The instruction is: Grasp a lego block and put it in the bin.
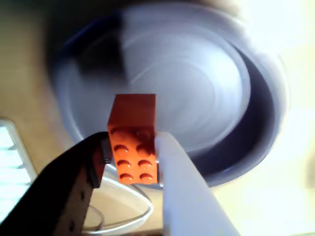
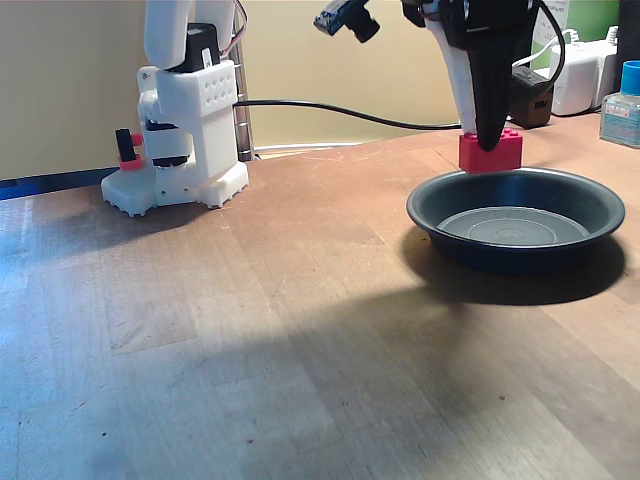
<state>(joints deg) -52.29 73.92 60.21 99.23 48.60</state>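
The red lego block sits clamped between a black finger and a white finger of my gripper, studs facing the wrist camera. Behind it spreads the blurred round dark grey bin. In the fixed view the gripper points straight down, shut on the lego block, which hangs just above the far rim of the bin at the right of the wooden table.
The white robot base stands at the back left with a black cable running right. A white box and a clear bottle with a blue cap sit at the back right. Bare wooden table fills the foreground.
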